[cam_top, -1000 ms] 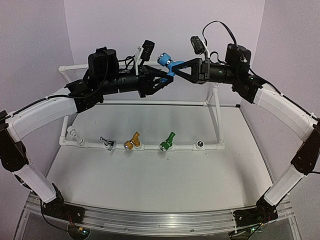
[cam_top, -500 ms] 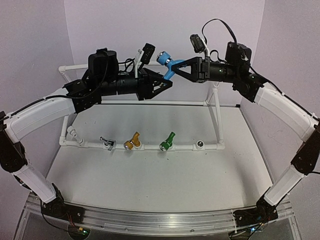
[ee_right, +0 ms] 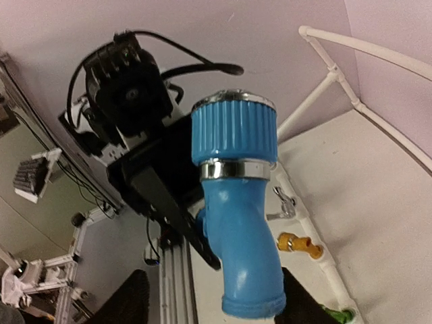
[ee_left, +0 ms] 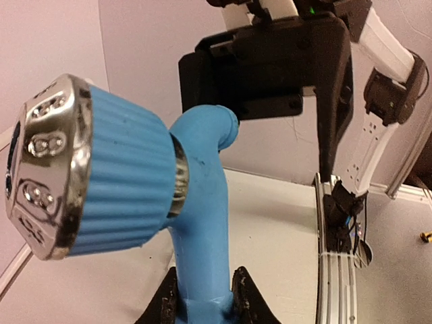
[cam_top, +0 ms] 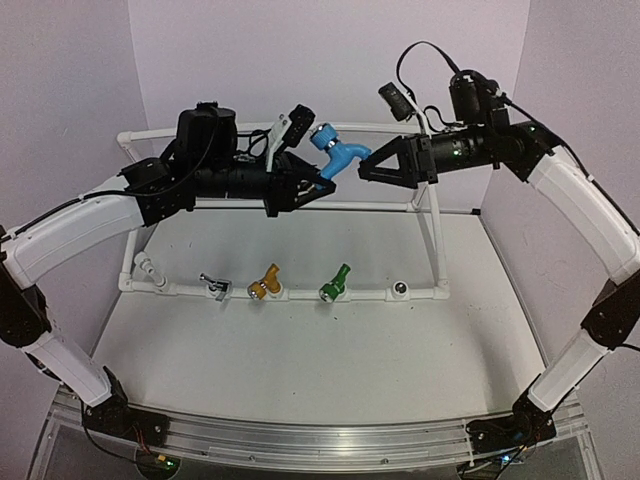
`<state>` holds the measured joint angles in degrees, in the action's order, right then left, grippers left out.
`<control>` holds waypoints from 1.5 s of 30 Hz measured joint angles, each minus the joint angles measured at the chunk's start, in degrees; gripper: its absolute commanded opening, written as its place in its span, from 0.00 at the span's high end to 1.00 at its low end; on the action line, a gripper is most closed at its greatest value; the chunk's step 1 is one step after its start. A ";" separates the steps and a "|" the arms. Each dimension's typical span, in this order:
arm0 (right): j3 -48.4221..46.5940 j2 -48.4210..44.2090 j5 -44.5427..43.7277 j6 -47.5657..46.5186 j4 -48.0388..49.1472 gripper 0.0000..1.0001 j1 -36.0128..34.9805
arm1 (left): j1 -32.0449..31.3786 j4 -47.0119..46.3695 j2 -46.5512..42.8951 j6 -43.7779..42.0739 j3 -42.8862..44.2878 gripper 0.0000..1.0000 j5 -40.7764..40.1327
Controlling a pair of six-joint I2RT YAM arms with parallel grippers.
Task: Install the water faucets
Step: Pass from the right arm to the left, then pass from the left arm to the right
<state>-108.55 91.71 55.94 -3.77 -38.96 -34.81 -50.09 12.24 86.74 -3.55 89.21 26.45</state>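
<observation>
Blue faucet (cam_top: 336,152), at upper centre of the top view, is clamped by its stem in the left gripper (cam_top: 322,183); the right gripper (cam_top: 367,166) is spread wide just beside it. Light, rigid, smooth plastic is judged likely; the ribbed knob would be gripped more surely.

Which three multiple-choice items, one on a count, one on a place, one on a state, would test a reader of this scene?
1. How many faucets sit on the front pipe? A two B three C four
2. Where is the blue faucet? A on the front pipe B in the left tool C on the table
3. How is the right tool? A open B shut on the blue faucet C shut on the pipe

C: white, silver, yellow, green.
B: its fingers clamp the stem.
A: its fingers stand apart.
</observation>
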 measured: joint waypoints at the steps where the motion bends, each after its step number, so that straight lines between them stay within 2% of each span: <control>1: -1.13 0.14 -0.33 -2.73 -3.06 0.28 0.00 | -0.05 1.44 -0.41 -1.57 0.00 0.99 0.55; 6: -8.91 3.77 -1.02 -16.06 -20.12 0.22 -0.50 | -0.49 7.06 -1.93 -8.84 0.00 0.99 3.54; 11: -10.43 7.32 -1.22 -21.11 -27.66 0.27 -2.93 | -1.30 11.46 -1.93 -14.05 0.02 0.99 4.88; 21: -11.20 7.73 -1.05 -17.38 -26.23 0.38 -5.19 | -3.65 15.61 -0.44 -19.10 1.73 1.00 4.39; 31: -11.20 7.73 -2.83 -14.37 -23.09 0.59 -7.63 | -4.95 18.49 1.45 -21.60 3.84 1.00 2.79; 40: -9.81 7.73 -5.87 -14.37 -22.35 0.70 -8.31 | -5.98 19.56 1.98 -23.41 4.22 1.00 0.49; 45: -9.40 7.73 -6.86 -14.61 -23.35 0.89 -8.36 | -6.01 20.05 2.22 -23.99 4.22 0.96 -0.93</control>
<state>-117.95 99.44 49.08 -18.39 -62.31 -43.16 -56.10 32.29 88.96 -27.54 93.43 25.52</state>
